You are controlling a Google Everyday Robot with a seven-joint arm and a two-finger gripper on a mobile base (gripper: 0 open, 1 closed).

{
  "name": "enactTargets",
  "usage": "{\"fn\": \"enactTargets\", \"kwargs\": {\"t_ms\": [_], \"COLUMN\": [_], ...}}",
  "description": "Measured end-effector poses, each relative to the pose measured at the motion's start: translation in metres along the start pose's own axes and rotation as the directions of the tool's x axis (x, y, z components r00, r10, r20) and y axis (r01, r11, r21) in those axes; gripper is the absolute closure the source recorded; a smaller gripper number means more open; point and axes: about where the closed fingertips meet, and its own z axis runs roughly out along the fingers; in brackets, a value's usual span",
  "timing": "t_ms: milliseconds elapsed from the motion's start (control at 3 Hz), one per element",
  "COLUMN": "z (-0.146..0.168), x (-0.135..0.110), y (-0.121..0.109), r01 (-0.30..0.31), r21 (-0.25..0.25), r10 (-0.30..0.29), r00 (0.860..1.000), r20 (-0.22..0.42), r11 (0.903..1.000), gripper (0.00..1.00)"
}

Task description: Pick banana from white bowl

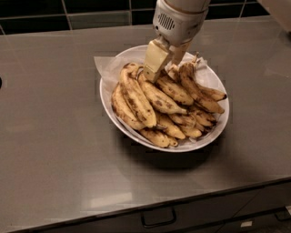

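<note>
The white bowl [105, 103] sits at the middle of the grey counter, lined with white paper and heaped with several spotted bananas. A long, curved, brown-mottled banana [161, 100] runs from the bowl's far side toward the lower right, with its stem end under the gripper. My gripper [161, 73] hangs from the top of the camera view over the far side of the pile. Its tips are down among the stem ends of the bananas. Its beige body hides the bananas behind it.
The grey counter [54, 150] spreads to the left and in front of the bowl. A dark tiled wall [91, 11] backs it. A corner of paper liner [102, 63] sticks out over the bowl's left rim. A drawer handle [157, 219] shows below the front edge.
</note>
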Motion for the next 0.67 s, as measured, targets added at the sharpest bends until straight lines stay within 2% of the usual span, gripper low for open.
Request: {"fn": "enactTargets", "kwargs": {"t_ms": [333, 667], "z": [-0.0018, 0.0028], "x": [-0.0005, -0.0022], "y": [-0.0001, 0.0006], "r01": [0.0, 0.004], "r21": [0.0, -0.025], "r10": [0.0, -0.004], "r00": [1.0, 1.0], "r20": [0.0, -0.002], "r11": [1.0, 0.9997], "gripper": [0.36, 0.37]}}
